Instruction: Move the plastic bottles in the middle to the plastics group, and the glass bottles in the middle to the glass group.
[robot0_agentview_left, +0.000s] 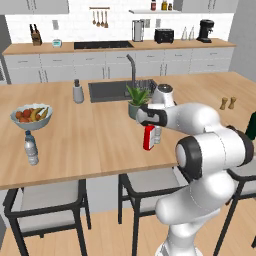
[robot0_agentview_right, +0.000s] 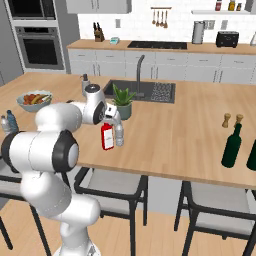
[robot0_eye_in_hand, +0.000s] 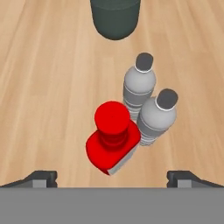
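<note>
Jaws wide open, gripper (robot0_eye_in_hand: 112, 177) above red bottle (robot0_eye_in_hand: 113, 138) mid-counter (robot0_agentview_left: 90, 145). Clear bottles (robot0_eye_in_hand: 148, 105) touching it, so watch descent: a finger could clip them and topple the lot.

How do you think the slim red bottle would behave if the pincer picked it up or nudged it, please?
The red bottle looks tall and narrow, so a sideways nudge would probably tip it. Two clear bottles stand right beside it, so it could knock them over. Its smooth round neck may slip in the open pincer hanging above; a lower hold on the body seems safer.
</note>
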